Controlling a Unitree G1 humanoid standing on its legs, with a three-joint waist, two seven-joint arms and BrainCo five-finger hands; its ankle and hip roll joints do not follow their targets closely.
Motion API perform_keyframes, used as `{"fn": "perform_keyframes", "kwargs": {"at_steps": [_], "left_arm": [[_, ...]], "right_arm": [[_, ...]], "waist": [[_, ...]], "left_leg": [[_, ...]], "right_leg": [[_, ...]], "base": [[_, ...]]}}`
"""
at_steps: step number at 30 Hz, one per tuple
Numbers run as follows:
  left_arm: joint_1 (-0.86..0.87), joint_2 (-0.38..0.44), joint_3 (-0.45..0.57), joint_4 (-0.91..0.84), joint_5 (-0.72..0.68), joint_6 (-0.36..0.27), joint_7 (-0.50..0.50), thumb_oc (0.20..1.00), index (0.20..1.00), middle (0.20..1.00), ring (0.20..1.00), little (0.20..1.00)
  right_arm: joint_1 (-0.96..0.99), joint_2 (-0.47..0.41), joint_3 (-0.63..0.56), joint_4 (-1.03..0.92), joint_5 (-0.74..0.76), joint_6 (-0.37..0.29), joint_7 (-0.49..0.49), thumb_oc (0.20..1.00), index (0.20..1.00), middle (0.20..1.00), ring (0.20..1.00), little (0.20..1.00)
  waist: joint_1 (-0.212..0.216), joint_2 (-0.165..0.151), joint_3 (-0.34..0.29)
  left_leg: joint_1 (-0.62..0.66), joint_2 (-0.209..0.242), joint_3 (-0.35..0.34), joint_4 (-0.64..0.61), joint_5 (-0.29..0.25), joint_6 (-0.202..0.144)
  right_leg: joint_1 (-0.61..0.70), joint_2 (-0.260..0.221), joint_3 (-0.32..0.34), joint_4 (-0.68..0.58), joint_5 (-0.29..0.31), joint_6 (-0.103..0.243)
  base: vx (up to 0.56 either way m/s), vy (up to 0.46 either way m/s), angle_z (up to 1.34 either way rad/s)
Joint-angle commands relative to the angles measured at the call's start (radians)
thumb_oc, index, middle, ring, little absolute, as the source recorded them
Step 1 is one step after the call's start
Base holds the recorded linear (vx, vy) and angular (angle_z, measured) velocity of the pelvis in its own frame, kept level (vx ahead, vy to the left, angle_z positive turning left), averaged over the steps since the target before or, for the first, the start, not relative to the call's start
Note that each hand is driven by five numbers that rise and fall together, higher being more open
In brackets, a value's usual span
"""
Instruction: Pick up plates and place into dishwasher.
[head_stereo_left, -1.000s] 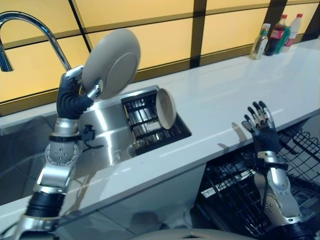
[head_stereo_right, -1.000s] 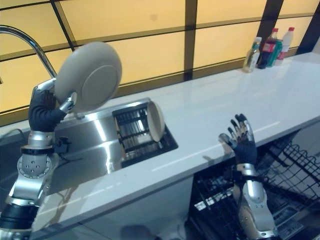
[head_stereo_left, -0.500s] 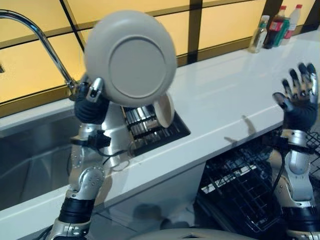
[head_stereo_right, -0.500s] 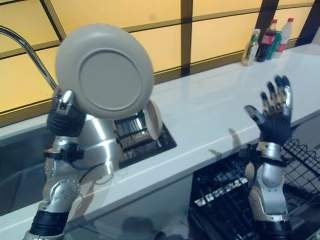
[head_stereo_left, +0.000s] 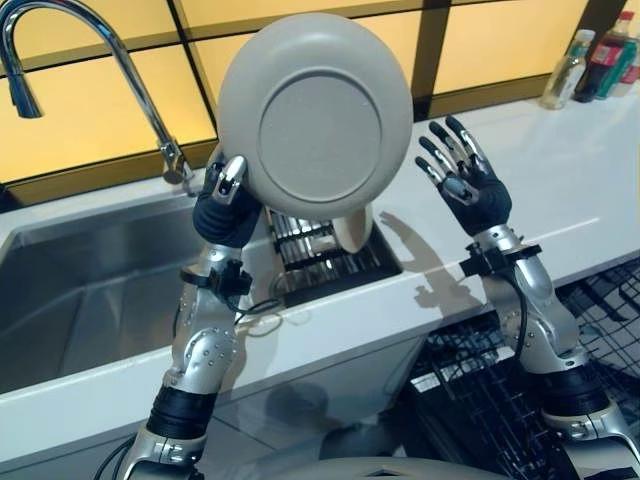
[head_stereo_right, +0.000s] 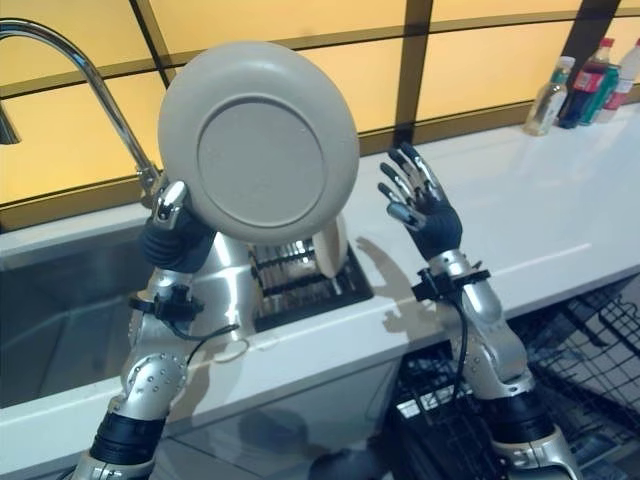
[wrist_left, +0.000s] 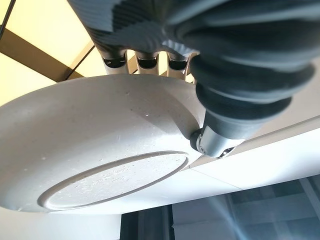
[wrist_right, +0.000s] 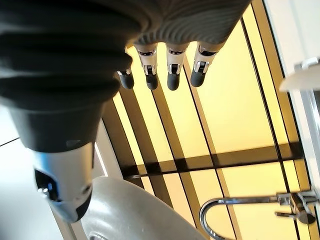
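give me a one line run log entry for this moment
left hand: shut on plate, held upright above drying rack | right hand: open, raised beside plate, apart from it | second plate: standing in rack

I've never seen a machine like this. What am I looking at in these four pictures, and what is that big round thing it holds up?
It is a humanoid robot at a kitchen counter. Two pictures come from cameras in its head, looking down; two come from cameras on its wrists, very close to each robot hand. The left robot hand grips the rim of a round grey plate, held up with its underside toward the camera. The right robot hand is open beside it, holding nothing. Below, a second pale plate stands on edge in a black drying rack beside the steel sink. Under the white counter, the dishwasher's black wire rack is pulled out.
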Motion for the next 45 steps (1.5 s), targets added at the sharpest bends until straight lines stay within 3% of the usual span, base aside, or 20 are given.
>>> {"fn": "perform_keyframes", "kwargs": {"at_steps": [1,18,29,45], "left_arm": [[-0.060,0.036,-0.019,0.020,0.009,-0.012,-0.027,0.200,0.200,0.200,0.200,0.200],[-0.052,0.027,-0.058,0.100,0.096,-0.023,-0.001,0.200,0.200,0.200,0.200,0.200],[-0.051,0.032,-0.086,0.176,0.158,-0.034,0.020,0.200,0.200,0.200,0.200,0.200],[-0.066,0.038,-0.122,0.178,0.186,-0.072,0.029,0.200,0.200,0.200,0.200,0.200]], "right_arm": [[-0.073,0.052,-0.014,0.023,0.107,0.014,0.035,1.000,1.000,1.000,1.000,1.000],[-0.111,0.085,0.061,-0.080,0.243,0.171,0.178,1.000,1.000,1.000,1.000,1.000],[-0.142,0.076,0.081,-0.096,0.247,0.197,0.144,1.000,1.000,1.000,1.000,1.000],[-0.175,0.044,0.146,-0.075,0.214,0.306,0.063,1.000,1.000,1.000,1.000,1.000]], "waist": [[0.009,-0.075,-0.069],[0.009,-0.087,-0.074],[0.007,-0.090,-0.070],[0.000,-0.094,-0.060]], "left_leg": [[-0.036,0.006,-0.041,0.020,-0.060,0.003],[-0.032,0.003,-0.039,0.023,-0.066,0.010],[-0.034,0.005,-0.040,0.033,-0.068,0.011],[-0.025,0.007,-0.038,0.028,-0.067,0.012]], "right_leg": [[-0.031,-0.078,0.025,0.048,-0.037,0.111],[-0.034,-0.075,0.039,0.046,-0.032,0.111],[-0.035,-0.074,0.045,0.057,-0.037,0.108],[-0.034,-0.073,0.053,0.062,-0.037,0.109]], "base": [[0.01,-0.010,0.07],[0.01,-0.001,0.00],[0.01,0.002,0.00],[0.00,0.000,0.00]]}}
